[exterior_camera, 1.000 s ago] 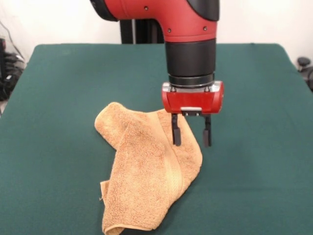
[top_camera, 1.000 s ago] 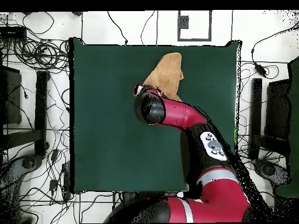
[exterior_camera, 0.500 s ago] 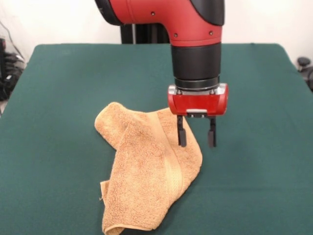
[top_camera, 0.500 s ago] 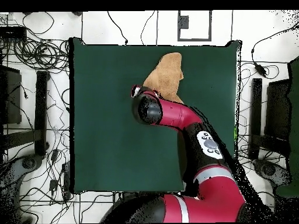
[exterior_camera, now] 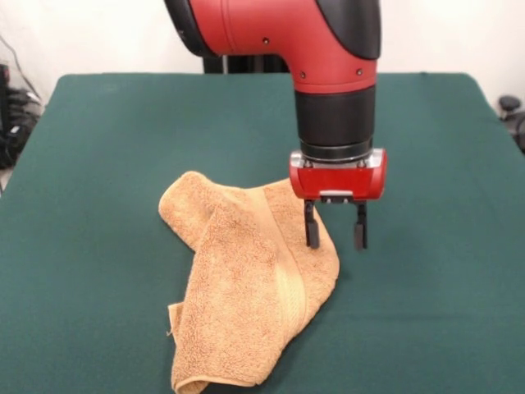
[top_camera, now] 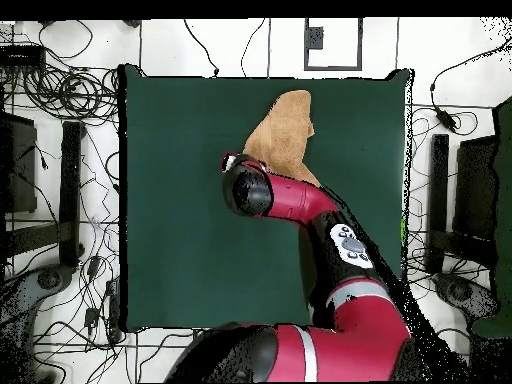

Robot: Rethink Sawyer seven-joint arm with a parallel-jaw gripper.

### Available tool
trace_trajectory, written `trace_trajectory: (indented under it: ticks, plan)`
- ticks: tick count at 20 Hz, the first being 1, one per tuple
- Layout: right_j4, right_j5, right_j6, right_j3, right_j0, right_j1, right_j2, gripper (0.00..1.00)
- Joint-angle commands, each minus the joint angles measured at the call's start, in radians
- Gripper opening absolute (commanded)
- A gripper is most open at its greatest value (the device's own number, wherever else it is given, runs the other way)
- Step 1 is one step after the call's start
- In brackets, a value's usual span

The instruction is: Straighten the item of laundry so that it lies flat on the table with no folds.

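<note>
Towel (exterior_camera: 250, 295), orange-tan, lies crumpled on the table (exterior_camera: 98, 164) toward the near edge in the front view, a little left of centre. It is folded over itself: a rounded lobe at upper left, a long flap running down to the near edge, a woven band crossing the folded layer lengthwise. In the overhead view the towel (top_camera: 285, 130) sits close to the table's (top_camera: 180, 250) far edge.

Gripper (exterior_camera: 335, 236) points down at a slight tilt at the towel's right edge. Fingers spread apart, nothing between them; one finger in front of the cloth's edge, the other over bare green felt. Contact with cloth: cannot tell.

Red arm (top_camera: 300, 200) reaches across the table from the near side in the overhead view.
</note>
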Motion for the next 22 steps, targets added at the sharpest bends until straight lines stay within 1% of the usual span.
trace_trajectory:
  ticks: [1,5,9,14,17,20,22]
  plan:
    - [-0.047,0.051,0.081,0.033,0.053,0.047,-0.016,1.0]
    - [-0.05,0.079,0.058,0.037,0.034,0.047,0.0,1.0]
    - [-0.047,0.072,0.073,0.028,0.049,0.062,-0.035,1.0]
    - [-0.047,0.026,0.092,0.012,0.066,0.086,-0.071,1.0]
    - [-0.042,0.019,0.096,0.007,0.07,0.095,-0.081,1.0]
    - [-0.046,0.036,0.079,0.004,0.067,0.101,-0.08,1.0]
    - [-0.043,0.072,0.069,-0.003,0.072,0.1,-0.087,1.0]
